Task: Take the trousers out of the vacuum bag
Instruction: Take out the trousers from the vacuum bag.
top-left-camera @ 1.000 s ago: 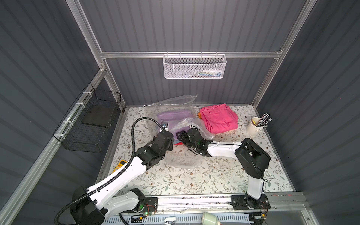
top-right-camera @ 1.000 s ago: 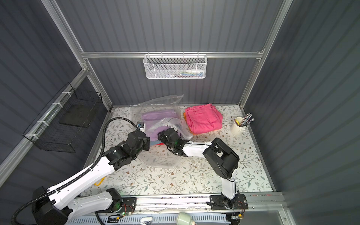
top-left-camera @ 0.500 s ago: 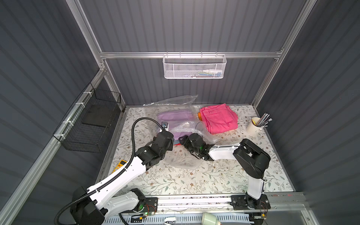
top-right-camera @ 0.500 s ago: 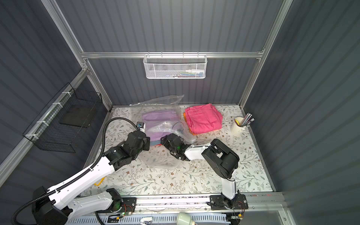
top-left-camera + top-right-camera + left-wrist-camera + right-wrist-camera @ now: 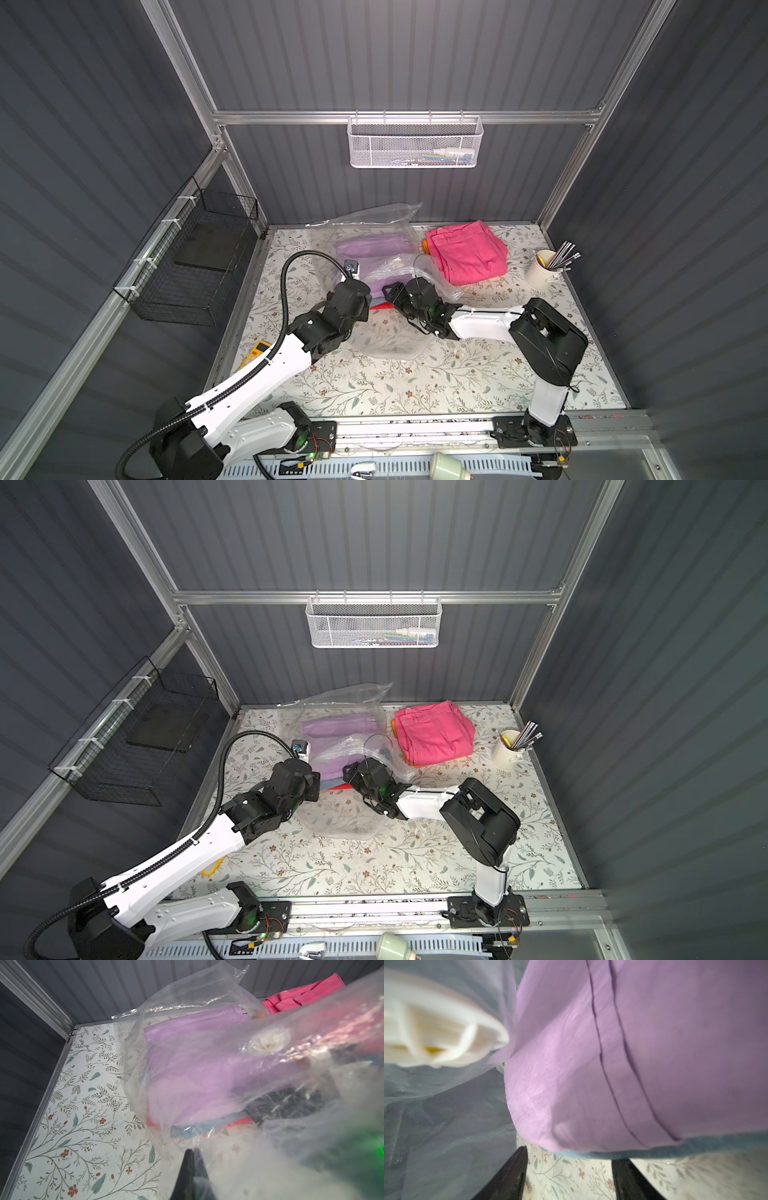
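When both top views are read, my left gripper (image 5: 354, 283) is closed on a fold of the vacuum bag (image 5: 374, 216) at its near edge. My right gripper (image 5: 390, 292) faces it under the bag's upper film, jaws partly apart. Thin edges of the red trousers (image 5: 384, 306) and the light blue trousers (image 5: 375, 300) show between the two grippers. The lilac trousers (image 5: 374, 249) lie inside the bag, beyond both. The hot pink trousers (image 5: 467, 253) lie outside the bag, behind and beside my right gripper, stacked on the orange trousers (image 5: 424, 247).

In the left wrist view, my left fingertips (image 5: 192, 1159) are pressed together with bag film gathered at them. The lilac trousers lie ahead, over the light blue and red layers. The valve disc (image 5: 270, 1042) sits in the film beyond the tips.

In the right wrist view, my right fingers (image 5: 508, 1176) stand apart with only tabletop (image 5: 571, 1172) between them; nothing is gripped. The lilac trousers' folded edge lies just ahead of the tips, resting on the light blue trousers.
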You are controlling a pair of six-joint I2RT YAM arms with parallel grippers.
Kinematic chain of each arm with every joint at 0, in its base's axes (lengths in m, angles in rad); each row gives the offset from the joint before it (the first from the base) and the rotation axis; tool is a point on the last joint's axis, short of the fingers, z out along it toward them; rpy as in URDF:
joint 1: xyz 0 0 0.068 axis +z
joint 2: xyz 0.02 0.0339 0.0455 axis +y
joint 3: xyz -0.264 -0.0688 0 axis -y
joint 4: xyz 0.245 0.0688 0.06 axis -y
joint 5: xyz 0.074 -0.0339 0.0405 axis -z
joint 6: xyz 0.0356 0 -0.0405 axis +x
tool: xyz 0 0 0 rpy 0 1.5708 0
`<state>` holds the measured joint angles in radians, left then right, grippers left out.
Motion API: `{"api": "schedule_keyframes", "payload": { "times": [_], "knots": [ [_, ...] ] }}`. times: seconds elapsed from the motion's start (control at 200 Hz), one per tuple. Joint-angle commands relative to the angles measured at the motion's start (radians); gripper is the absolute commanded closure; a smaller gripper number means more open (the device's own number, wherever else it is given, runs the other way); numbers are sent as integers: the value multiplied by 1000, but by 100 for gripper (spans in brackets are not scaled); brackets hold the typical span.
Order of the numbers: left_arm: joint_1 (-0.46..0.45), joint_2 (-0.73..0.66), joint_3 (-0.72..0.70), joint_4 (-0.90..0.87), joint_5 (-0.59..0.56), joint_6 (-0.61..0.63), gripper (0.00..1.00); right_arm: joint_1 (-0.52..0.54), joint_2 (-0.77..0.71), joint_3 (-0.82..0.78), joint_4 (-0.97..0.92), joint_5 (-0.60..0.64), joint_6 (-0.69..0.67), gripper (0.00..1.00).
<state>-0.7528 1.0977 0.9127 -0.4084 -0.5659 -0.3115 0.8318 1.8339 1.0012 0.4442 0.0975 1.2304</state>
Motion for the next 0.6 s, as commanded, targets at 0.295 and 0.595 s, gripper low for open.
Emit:
{"api": "schedule_keyframes", "payload": {
  "times": [0.295,0.595],
  "knots": [
    [3,-9,2,-12,-19,-12,100,2,-41,12,-1,-17,15,36],
    [3,1,12,-8,-14,-9,100,20,-48,3,4,-25,31,36]
  ]
}}
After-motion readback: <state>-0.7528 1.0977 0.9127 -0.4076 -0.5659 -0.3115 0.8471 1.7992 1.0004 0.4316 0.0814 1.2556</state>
